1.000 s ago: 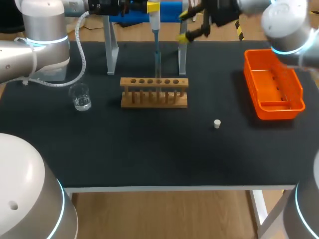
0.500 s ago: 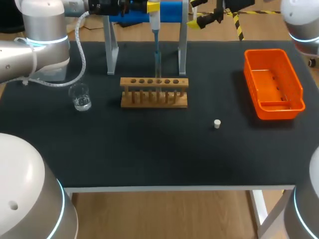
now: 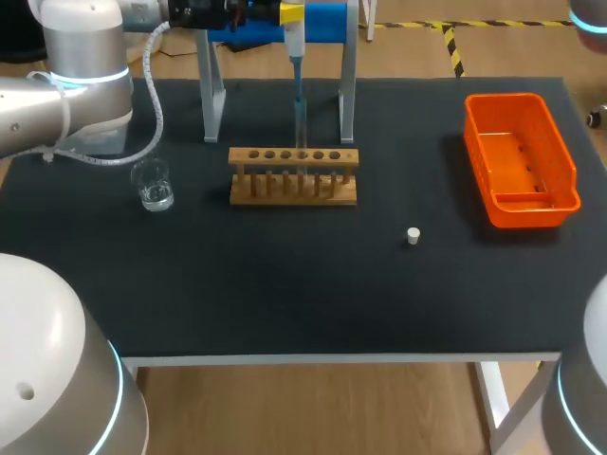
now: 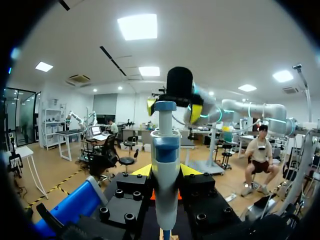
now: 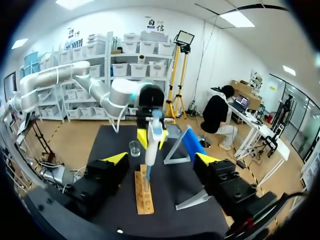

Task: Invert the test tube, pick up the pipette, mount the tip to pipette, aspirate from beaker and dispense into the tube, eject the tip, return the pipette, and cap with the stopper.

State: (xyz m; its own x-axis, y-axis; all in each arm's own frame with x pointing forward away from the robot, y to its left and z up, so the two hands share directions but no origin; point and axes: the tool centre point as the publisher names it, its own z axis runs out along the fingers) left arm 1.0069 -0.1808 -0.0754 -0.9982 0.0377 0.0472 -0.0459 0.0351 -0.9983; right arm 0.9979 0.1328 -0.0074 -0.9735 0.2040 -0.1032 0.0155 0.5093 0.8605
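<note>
My left gripper is shut on the white and blue pipette at the table's back, and its own view shows the pipette upright between the fingers. The pipette's thin tip points down at a clear test tube standing in the wooden rack; whether it is inside the tube I cannot tell. My right gripper hangs open and empty, high to the right of the pipette and facing it. In the head view only two parts of that arm show, at the right edge. The beaker stands left of the rack. The white stopper lies to its front right.
An orange bin sits at the right side of the table. A metal stand with a blue holder rises behind the rack, its legs on either side of the pipette. The table's front half is bare black mat.
My right gripper has drawn back from beside the pipette's top, out of the head view. The left arm, pipette and rack have not moved.
</note>
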